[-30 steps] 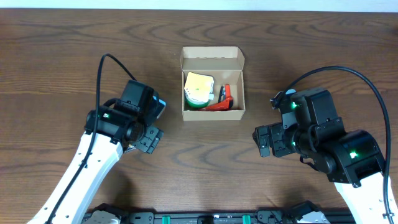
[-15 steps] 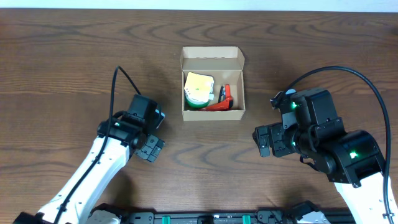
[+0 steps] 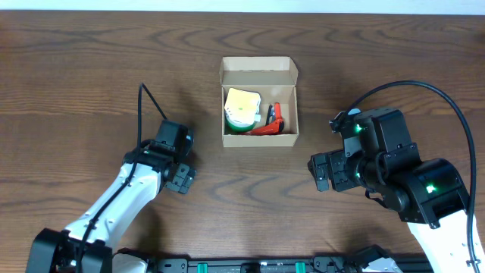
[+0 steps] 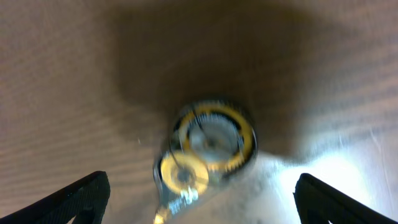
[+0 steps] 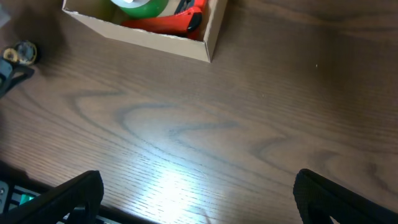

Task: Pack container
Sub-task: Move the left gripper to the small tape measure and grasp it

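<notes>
The container [image 3: 258,102] sits mid-desk [image 3: 91,68], toward the far edge. Inside it, a tape roll [image 3: 242,111] lies left and a hand tool [image 3: 273,121] right. A small round object [image 4: 213,138] lies on the desk, near-left of the container, under the left gripper [image 4: 200,190] and between its fingers [image 4: 87,194] without touching them.

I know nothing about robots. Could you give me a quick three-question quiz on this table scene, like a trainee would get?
1. True or false: the lid flap of the cardboard box is shut.
2. Which hangs over the small round yellow-and-black object? A: left gripper. B: right gripper. C: neither.
3. Fill in: the tool lying in the box beside the green-and-yellow roll is coloured ____.
Key: 1 false; 2 A; 3 red.
</notes>
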Controlling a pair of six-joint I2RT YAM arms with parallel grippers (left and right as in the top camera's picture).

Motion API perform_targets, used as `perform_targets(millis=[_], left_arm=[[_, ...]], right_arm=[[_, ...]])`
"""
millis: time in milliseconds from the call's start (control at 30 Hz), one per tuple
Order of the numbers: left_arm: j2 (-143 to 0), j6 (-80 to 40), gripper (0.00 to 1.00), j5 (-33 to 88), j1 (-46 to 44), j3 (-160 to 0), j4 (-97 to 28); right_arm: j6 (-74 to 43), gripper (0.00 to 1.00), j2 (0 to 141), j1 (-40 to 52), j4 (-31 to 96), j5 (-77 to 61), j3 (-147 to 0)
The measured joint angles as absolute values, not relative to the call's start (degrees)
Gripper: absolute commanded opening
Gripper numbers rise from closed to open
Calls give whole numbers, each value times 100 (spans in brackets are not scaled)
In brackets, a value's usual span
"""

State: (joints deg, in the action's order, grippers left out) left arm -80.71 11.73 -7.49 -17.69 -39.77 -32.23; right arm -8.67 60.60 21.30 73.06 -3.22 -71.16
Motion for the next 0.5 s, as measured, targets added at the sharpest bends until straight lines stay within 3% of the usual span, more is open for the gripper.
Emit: perform_targets(millis=[333, 433, 500], left_arm=[[-8602, 1151, 95, -545, -1500, -3994, -2928], [-8630, 1135, 100, -421, -1428, -4010, -2930], [-8659, 1111, 92, -307, -1385, -4029, -2917]], right_arm=[[-867, 99, 6060, 2130, 7306, -322, -7116], [-867, 99, 6060, 2130, 7306, -322, -7116], [-867, 99, 6060, 2130, 7306, -322, -7116]])
